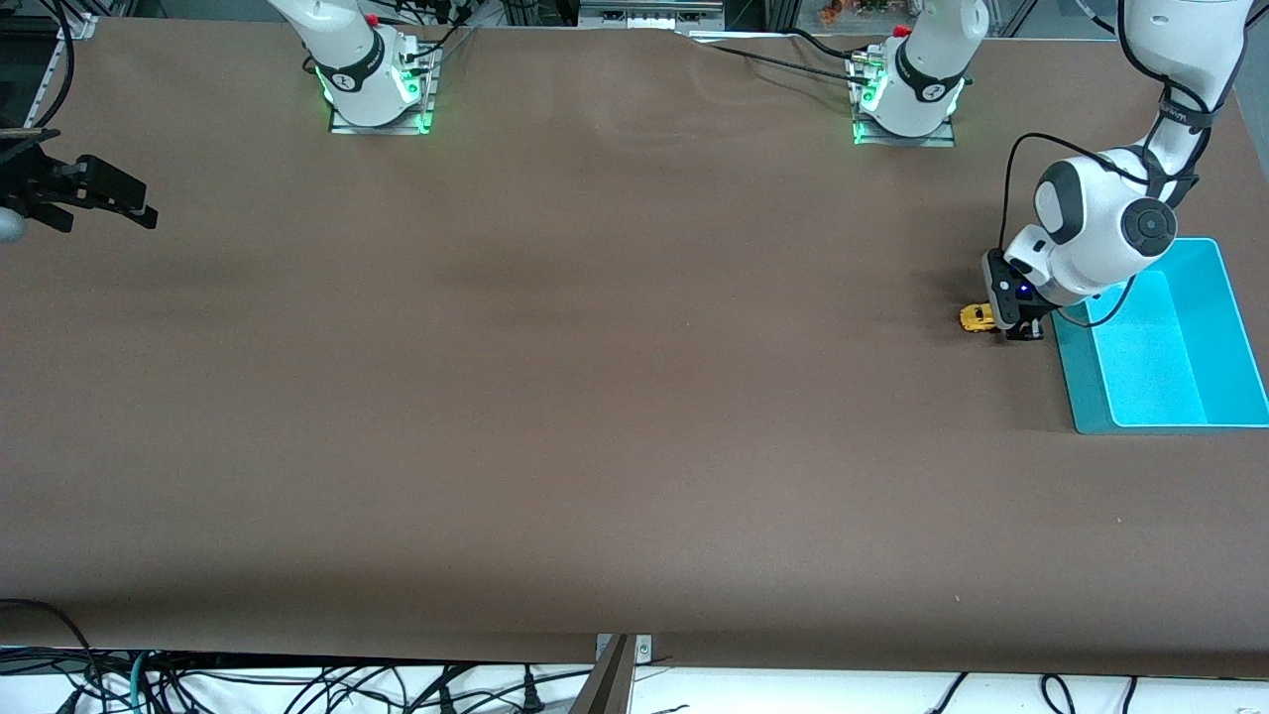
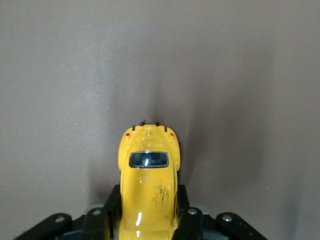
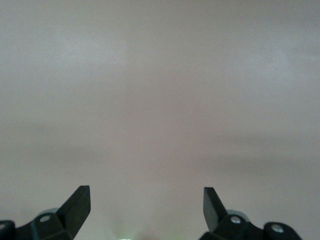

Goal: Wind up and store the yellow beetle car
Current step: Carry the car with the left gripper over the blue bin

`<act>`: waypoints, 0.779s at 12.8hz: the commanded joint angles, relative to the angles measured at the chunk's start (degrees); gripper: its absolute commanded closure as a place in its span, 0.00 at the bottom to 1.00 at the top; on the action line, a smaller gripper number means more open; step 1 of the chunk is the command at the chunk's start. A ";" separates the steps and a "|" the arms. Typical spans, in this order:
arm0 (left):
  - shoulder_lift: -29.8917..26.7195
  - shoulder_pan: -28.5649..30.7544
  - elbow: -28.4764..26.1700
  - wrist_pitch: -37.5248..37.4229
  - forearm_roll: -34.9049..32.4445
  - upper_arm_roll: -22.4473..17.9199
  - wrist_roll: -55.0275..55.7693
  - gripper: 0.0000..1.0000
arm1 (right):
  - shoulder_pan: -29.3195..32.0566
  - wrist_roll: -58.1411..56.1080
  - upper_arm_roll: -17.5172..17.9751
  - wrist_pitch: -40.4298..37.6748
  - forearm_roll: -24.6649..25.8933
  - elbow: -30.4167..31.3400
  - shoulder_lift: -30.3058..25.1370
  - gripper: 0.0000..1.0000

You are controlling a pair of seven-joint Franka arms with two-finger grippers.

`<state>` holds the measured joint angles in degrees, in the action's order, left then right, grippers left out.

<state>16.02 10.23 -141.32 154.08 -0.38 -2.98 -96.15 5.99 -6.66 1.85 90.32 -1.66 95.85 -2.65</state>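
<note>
The yellow beetle car (image 1: 978, 317) sits on the brown table beside the teal bin, toward the left arm's end. My left gripper (image 1: 1023, 331) is low at the table and shut on the car. In the left wrist view the car (image 2: 149, 190) lies between the two black fingers (image 2: 111, 206), which press on both of its sides; its rear window and tail lights point away from the camera. My right gripper (image 1: 117, 203) waits at the right arm's end of the table, open and empty, and shows in the right wrist view (image 3: 147, 200).
A teal bin (image 1: 1229, 297) stands on the table right beside the left gripper, at the left arm's end. The arm bases (image 1: 372, 79) stand along the table's edge farthest from the front camera. Cables hang below the table's front edge.
</note>
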 commanded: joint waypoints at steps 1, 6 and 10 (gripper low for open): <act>-3.79 0.75 0.60 -3.50 -0.68 0.43 -0.88 0.91 | -0.19 0.94 0.52 -1.28 0.78 -1.10 -0.08 0.00; -5.82 1.97 14.20 -24.22 -0.67 0.43 -1.14 0.89 | -0.45 0.94 4.03 -1.02 3.41 -1.10 -0.08 0.00; -5.21 6.71 20.90 -30.15 -0.68 0.43 -6.92 0.89 | -0.45 0.86 4.12 -0.84 3.33 -1.10 0.27 0.00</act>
<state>9.91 13.30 -123.58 126.14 -0.38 -2.97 -98.09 5.59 -6.53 5.99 90.33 0.86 95.84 -2.64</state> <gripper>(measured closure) 0.542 0.000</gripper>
